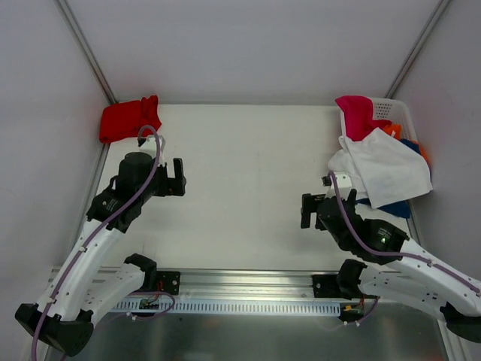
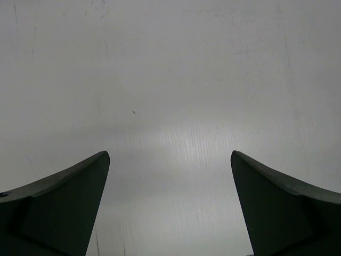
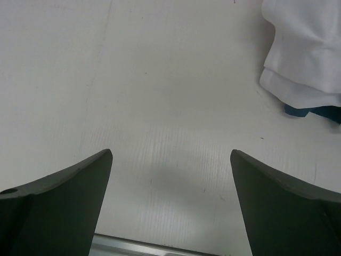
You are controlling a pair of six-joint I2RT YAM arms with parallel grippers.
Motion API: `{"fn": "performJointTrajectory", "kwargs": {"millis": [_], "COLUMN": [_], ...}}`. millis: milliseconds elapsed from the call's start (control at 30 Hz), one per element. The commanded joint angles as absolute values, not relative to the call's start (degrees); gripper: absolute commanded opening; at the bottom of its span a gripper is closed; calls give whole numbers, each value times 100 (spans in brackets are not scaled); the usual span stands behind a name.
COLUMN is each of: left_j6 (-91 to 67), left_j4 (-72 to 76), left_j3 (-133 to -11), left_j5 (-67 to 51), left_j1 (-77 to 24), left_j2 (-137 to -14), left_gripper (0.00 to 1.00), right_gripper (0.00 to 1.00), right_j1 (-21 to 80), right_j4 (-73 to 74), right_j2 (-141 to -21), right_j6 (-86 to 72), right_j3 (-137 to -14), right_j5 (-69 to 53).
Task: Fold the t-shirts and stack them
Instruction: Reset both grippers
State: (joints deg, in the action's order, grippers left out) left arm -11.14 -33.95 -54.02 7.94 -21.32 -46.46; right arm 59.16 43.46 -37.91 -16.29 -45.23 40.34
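Note:
A bright red t-shirt lies folded at the table's far left corner. A white t-shirt hangs out of the basket at the far right, over a blue one; a magenta one and an orange one show in the basket. The white shirt and a blue edge also show in the right wrist view. My left gripper is open and empty below the red shirt, over bare table. My right gripper is open and empty, left of the white shirt.
The white table is walled by grey panels on the left, back and right. A metal rail with the arm bases runs along the near edge and shows in the right wrist view.

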Motion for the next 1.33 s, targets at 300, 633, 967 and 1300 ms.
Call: {"fn": "performJointTrajectory", "kwargs": {"millis": [300, 633, 967, 1300], "left_j6": [-1213, -1503, -1556, -1248], "left_j4": [-3296, -4007, -4096, -3744], "left_j3": [-5247, -5502, -5537, -5493], "left_j5": [1405, 3830, 3807, 1722], "left_j1": [-2127, -2127, -2092, -2083], "left_j2": [-4202, -4034, -3858, -4113], "left_gripper": [99, 99, 99, 99], "right_gripper": [100, 99, 99, 100], "right_j1": [5994, 6012, 6047, 6100], "right_j4": [5060, 5344, 5353, 5388], "right_j2": [-2277, -2276, -2294, -2250], "right_j6": [-1291, -1389, -1397, -1450], "right_j3": [-4499, -4676, -4667, -4667], "right_j5": [4279, 4492, 4570, 4641]}}
